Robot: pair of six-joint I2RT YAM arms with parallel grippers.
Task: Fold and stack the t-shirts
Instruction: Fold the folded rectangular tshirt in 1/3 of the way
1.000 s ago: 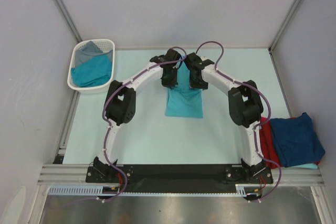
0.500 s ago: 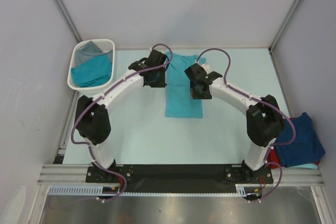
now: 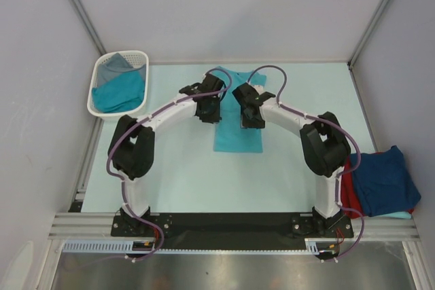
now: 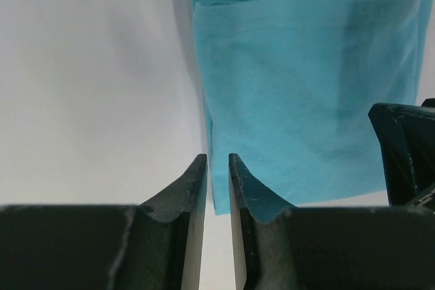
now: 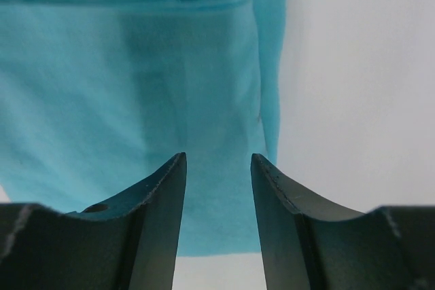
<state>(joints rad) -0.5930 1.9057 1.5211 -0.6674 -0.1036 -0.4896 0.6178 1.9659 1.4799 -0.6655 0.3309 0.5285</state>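
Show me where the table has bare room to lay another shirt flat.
Widest bare patch: the table between the near hem of the teal shirt and the black base plate. There is also room in the far right corner, beyond the navy shirt. Crowded: the basket corner at far left, and the navy shirt's stack at the right edge.

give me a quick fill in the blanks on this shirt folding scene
The folded shirt in the middle is ___.
The basket stands at the far ___.
The navy shirt covers the red shirt at the near ___.
The right gripper has its jaws ___.
Missing: teal, left, right, open.
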